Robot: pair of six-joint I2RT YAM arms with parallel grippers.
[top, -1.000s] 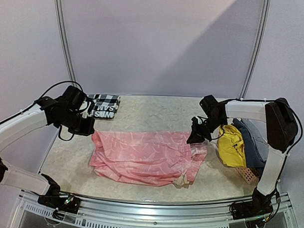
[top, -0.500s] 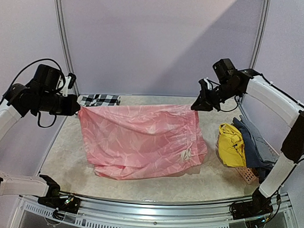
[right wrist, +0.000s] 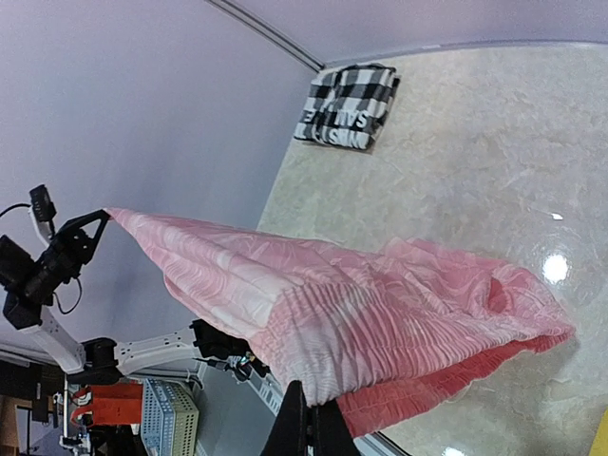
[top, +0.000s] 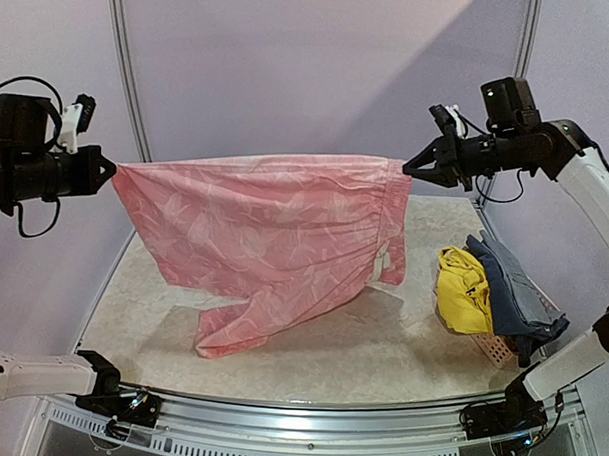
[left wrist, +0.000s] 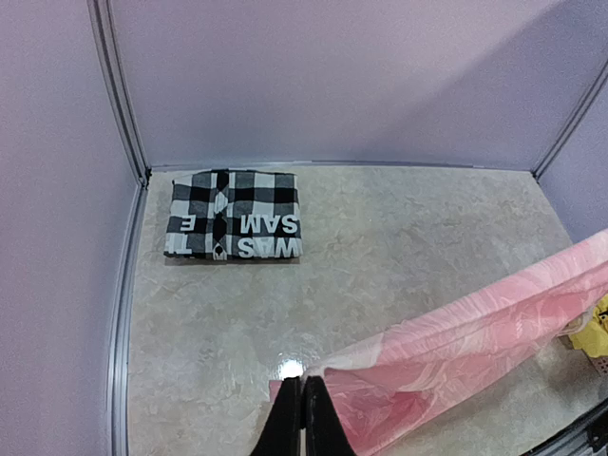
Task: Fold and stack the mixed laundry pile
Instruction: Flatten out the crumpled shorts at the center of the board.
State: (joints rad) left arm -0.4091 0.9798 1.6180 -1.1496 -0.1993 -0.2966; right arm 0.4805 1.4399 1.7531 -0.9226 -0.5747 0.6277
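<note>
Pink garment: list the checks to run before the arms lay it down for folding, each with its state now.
1. Left gripper shut on one top corner of the pink garment: ok.
2. Right gripper shut on the other top corner: ok.
3. Top edge stretched and about level between the grippers: ok.
4. Lower end hanging free of the table: cannot tell; it hangs low on the left side.
5. Folded checked shirt at the far left corner, apart from the pink garment: ok.
6. Yellow garment and blue-grey garment at the basket, clear of the pink one: ok.
</note>
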